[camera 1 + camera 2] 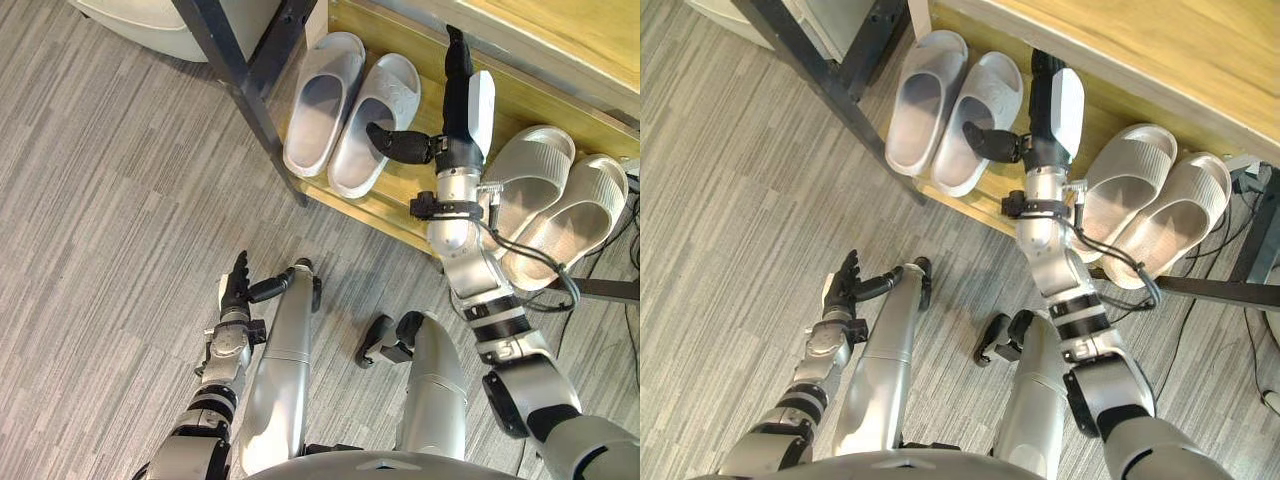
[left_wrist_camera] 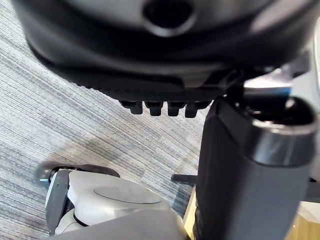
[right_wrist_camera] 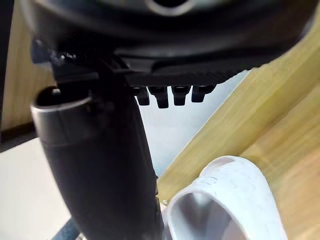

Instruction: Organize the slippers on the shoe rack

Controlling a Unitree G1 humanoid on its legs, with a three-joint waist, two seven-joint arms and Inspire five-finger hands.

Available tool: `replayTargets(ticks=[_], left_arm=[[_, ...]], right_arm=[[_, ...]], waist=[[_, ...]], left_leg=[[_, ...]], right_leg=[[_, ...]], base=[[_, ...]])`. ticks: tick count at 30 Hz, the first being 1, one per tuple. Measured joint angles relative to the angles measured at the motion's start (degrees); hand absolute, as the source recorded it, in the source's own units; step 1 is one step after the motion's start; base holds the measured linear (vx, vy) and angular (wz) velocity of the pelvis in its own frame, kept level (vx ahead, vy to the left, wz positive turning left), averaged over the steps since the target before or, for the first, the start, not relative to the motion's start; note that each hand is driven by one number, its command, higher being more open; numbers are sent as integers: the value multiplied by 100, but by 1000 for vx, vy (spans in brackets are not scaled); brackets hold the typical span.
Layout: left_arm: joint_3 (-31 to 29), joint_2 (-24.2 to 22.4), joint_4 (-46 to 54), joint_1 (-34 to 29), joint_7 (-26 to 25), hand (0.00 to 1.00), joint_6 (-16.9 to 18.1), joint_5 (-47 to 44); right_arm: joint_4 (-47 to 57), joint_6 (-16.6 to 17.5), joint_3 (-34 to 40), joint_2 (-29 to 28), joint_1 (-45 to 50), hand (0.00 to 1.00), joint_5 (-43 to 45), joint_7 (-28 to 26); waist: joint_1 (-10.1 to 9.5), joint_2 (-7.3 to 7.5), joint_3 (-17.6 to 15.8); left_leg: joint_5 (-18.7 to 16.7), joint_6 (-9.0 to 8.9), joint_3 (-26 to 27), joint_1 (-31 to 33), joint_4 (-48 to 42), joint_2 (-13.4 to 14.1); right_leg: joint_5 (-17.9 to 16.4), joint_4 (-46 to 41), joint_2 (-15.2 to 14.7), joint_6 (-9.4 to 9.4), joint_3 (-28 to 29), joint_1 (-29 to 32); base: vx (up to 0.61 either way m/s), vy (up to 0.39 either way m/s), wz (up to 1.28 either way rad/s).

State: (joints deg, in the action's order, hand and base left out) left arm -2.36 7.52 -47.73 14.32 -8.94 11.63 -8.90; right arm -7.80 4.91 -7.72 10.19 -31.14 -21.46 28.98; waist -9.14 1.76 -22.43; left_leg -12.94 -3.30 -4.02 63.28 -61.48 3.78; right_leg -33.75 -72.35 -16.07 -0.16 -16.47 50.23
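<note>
Four slippers [image 1: 322,100], two pairs, on shoe rack [image 1: 400,197]; right robot hand [image 1: 459,120] apparently spread.

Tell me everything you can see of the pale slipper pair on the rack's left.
The pale slippers are two whitish-grey open slides, smooth moulded foam by the look, each with a broad strap. They lie soles down, side by side and touching, toes inward, heels at the front edge of the wooden shelf. The right hand, open, has its thumb over the right slipper's edge.
</note>
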Motion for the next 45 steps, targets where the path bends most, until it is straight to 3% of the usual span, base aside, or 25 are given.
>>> replayTargets(ticks=[10,16,24,31,45], left_arm=[[-148,-20,24,-162,5,100,-113,-3],[-360,-81,18,-227,73,100,-183,-63],[-390,-103,11,-245,83,100,-192,-95],[-586,-216,0,-259,156,100,-192,-187],[-590,-236,-38,-285,190,100,-187,-195]], right_arm=[[315,537,329,-905,1091,100,1835,-350],[-4,867,303,-1334,1426,100,4041,-1131],[-439,988,70,-1381,1387,100,5539,-1899],[-687,1012,-257,-1354,1140,100,6210,-2223],[-870,1065,-266,-1206,1041,100,6270,-2219]], waist=[[63,0,104],[111,0,105],[96,0,104],[50,0,103],[45,-21,41]], left_leg=[[-30,-41,0,-158,75,69],[-32,-50,16,-277,179,90],[-34,-55,11,-350,210,90],[-30,-62,-10,-335,248,73],[34,-111,-62,-489,354,10]], right_leg=[[6,108,79,2,-5,-142],[34,243,114,8,-3,-249],[38,278,115,13,-20,-341],[39,332,114,13,-56,-353],[36,357,59,13,-133,-532]], base=[[-9,5,-2],[2,38,-1],[-21,46,0],[-8,49,2],[-27,47,4]])
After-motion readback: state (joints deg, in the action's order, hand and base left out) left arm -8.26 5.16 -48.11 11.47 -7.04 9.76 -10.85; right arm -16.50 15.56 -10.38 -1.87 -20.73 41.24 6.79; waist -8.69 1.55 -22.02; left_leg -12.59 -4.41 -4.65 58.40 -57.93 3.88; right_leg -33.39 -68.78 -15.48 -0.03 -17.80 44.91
